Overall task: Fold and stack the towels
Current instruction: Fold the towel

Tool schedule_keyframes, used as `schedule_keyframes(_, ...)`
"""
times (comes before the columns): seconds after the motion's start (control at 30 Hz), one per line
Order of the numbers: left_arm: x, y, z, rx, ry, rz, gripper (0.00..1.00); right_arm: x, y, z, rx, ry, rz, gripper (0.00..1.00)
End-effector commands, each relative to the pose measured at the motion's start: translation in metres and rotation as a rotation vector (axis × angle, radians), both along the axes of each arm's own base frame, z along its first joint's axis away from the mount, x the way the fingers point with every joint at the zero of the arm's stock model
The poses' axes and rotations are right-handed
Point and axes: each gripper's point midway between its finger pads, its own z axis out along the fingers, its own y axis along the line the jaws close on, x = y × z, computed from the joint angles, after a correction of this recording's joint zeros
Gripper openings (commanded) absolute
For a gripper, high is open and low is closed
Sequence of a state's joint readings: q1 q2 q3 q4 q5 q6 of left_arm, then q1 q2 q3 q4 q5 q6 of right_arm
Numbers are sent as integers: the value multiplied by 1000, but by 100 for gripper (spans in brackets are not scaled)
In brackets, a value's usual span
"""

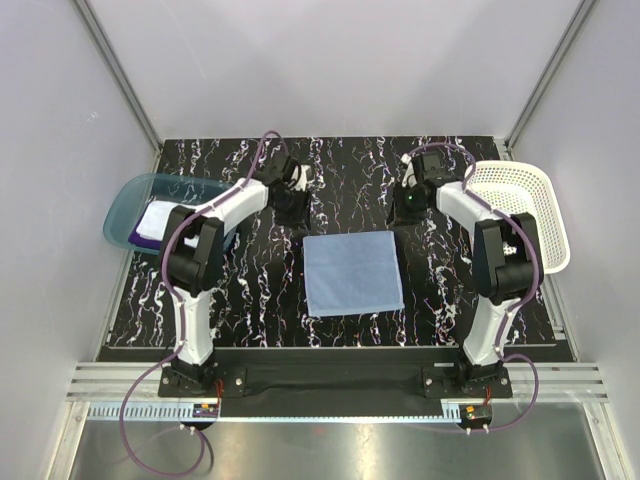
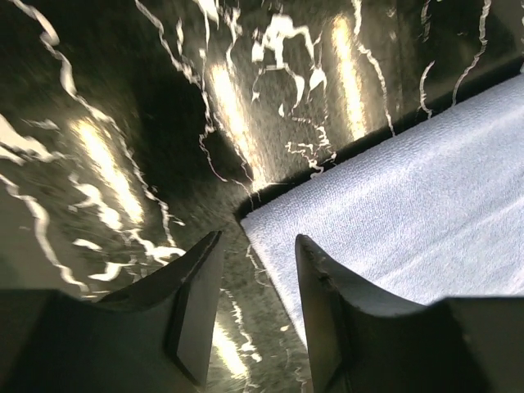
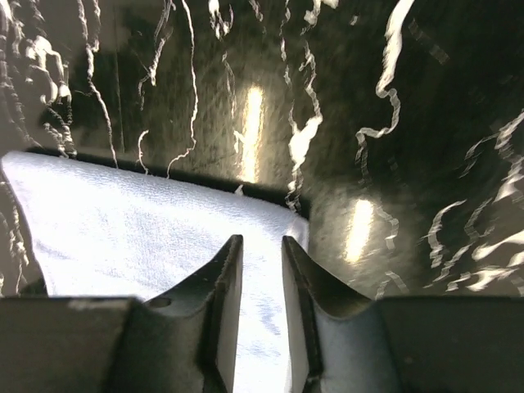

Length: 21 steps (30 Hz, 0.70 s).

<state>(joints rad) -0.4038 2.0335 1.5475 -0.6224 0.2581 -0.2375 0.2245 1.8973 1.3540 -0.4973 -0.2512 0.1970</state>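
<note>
Light blue terry towel, flat square, glossy marbled table

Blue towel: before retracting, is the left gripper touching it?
Cannot tell. Left wrist view: one finger of the left gripper overlaps the blue towel; height unclear.

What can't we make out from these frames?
- Top view: left arm covers part of the teal tray; white towel and purple towel inside show only partly, folds unreadable.
- Top view: right arm hides part of the basket inside.
- Wrist views: light blue towel cut off by frame edges; layer count and label not visible.
</note>
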Motion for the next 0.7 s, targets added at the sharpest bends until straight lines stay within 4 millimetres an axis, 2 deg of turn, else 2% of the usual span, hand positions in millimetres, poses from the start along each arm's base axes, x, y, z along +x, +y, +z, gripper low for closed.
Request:
schedule_keyframes(0.0,13,0,23,-4,-85,-121,46,-1,-2,7,51,18,119,33)
schedule_keyframes(0.13,16,-3,18,-6,-114,-254,47,-2,0,9,148,21,247,43)
schedule_keyframes(0.23,12,-5,5,-20,-79,-314,47,-5,3,2,165,36,347,53)
schedule_keyframes(0.4,7,-3,-11,-47,-32,-367,48,-4,2,-12,181,57,464,61)
schedule_keyframes(0.57,3,-5,-29,-62,13,-413,48,-3,4,-21,249,86,539,61)
schedule_keyframes(0.6,5,-7,-28,-65,12,-420,48,-1,3,-22,255,81,552,59)
schedule_keyframes(0.63,5,-7,-29,-66,15,-431,48,-1,5,-20,280,77,565,51)
schedule_keyframes(0.67,3,-6,-31,-63,30,-436,47,-2,5,-20,297,86,571,47)
